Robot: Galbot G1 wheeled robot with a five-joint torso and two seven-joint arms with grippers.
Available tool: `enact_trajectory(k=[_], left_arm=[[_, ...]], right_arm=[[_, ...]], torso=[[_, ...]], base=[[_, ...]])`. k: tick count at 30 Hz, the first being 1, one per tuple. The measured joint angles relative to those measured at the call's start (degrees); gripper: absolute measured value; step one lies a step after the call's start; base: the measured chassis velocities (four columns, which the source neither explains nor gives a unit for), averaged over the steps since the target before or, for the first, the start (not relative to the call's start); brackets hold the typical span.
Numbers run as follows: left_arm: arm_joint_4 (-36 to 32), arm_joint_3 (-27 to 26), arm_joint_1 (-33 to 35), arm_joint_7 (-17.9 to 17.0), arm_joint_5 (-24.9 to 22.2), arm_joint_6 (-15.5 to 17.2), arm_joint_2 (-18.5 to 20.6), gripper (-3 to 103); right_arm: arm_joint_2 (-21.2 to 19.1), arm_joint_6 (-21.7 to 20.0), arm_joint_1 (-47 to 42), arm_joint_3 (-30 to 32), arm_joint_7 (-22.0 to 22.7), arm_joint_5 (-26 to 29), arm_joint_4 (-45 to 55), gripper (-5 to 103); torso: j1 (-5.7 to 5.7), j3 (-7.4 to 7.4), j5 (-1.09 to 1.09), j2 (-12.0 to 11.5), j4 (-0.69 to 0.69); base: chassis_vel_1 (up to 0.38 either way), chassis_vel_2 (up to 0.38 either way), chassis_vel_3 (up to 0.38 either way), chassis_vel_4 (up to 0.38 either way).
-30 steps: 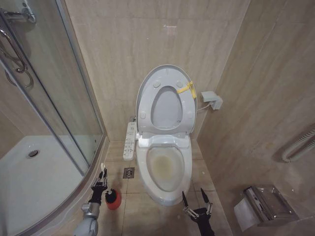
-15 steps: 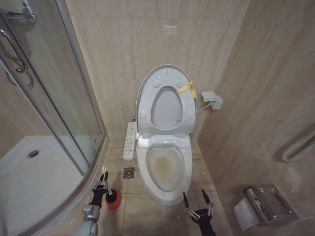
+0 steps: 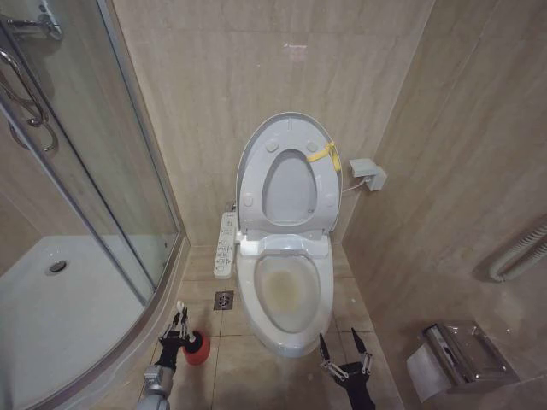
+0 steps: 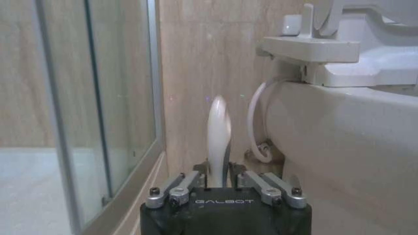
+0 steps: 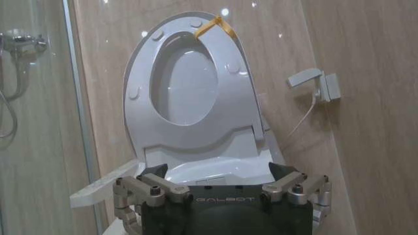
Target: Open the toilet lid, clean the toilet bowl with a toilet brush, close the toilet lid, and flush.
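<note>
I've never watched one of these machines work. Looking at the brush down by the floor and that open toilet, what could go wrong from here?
The left claw is around the thin white handle of the toilet brush, whose head sits in the red holder; a loose or off-centre hold could let it slip or drag the holder along. The holder stands between the shower's glass wall and the toilet bowl, so a wide swing might knock either. The right claw waits open at the bowl's front, close enough to get bumped.

toilet lid (image 3: pixel 286 175) raised | toilet bowl (image 3: pixel 286 295) yellow-stained | toilet brush (image 4: pixel 219 139) upright, apparently claw-held
</note>
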Motion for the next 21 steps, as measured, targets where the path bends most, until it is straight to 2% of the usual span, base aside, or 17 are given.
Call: enact_trajectory(k=[5,6,9,12,13,14,16,17,19,20,21], left_arm=[[-2.8,-0.6,2.0,-0.5,-0.4,0.1,0.1,18],[-3.8,-0.6,2.6,-0.6,-0.6,0.2,0.1,44],[-5.3,-0.7,3.3,-1.0,-0.9,0.1,0.2,44],[-12.0,-0.6,5.9,-1.8,-3.1,-0.4,0.2,44],[-12.0,-0.6,5.9,-1.8,-3.1,-0.4,0.2,44],[-15.7,-0.2,7.1,-2.4,-3.9,0.0,0.2,72],[-24.7,0.9,9.6,-4.5,-5.3,2.0,0.2,72],[-24.7,0.9,9.6,-4.5,-5.3,2.0,0.2,72],[-33.4,1.9,11.7,-7.2,-5.5,4.9,0.4,72],[-33.4,1.9,11.7,-7.2,-5.5,4.9,0.4,72],[-38.8,2.4,12.9,-8.7,-5.5,7.0,0.7,72]], right_arm=[[0.2,0.0,0.4,0.0,0.0,0.0,-0.5,100],[0.2,0.0,0.4,0.0,0.0,-0.1,-0.6,100],[0.3,0.0,0.5,0.0,0.0,-0.1,-0.7,100],[0.3,0.0,0.6,0.0,0.1,0.0,-0.6,100],[0.3,0.0,0.6,0.0,0.1,0.0,-0.6,100],[0.3,-0.1,0.6,0.0,0.2,0.2,-0.4,100],[0.1,-0.3,0.6,0.1,0.4,0.3,0.7,100],[0.1,-0.3,0.6,0.1,0.4,0.3,0.7,100],[0.0,-0.9,0.3,0.4,0.8,0.3,3.1,100],[0.0,-0.9,0.3,0.4,0.8,0.3,3.1,100],[0.0,-1.8,-0.1,0.3,1.5,0.3,5.1,100]], torso=[[0.00,0.00,0.00,0.0,-0.01],[0.00,0.00,0.00,0.0,-0.01],[0.00,0.00,0.00,0.0,0.00],[0.00,0.00,0.00,0.0,-0.02],[0.00,0.00,0.00,0.0,-0.02],[0.00,0.00,-0.01,0.0,-0.01],[0.00,0.00,0.01,0.0,-0.02],[0.00,0.00,0.01,0.0,-0.02],[0.00,0.00,0.00,0.0,-0.02],[0.00,0.00,0.00,0.0,-0.02],[0.00,0.00,0.02,0.0,-0.02]], base=[[0.000,0.000,0.000,0.000],[0.000,0.000,0.000,0.000],[0.000,0.000,0.000,0.000],[0.000,0.000,0.000,0.000],[0.000,0.000,0.000,0.000],[0.000,0.000,0.000,0.000],[0.000,0.000,0.000,0.000],[0.000,0.000,0.000,0.000],[0.000,0.000,0.000,0.000],[0.000,0.000,0.000,0.000],[0.000,0.000,0.000,0.000]])
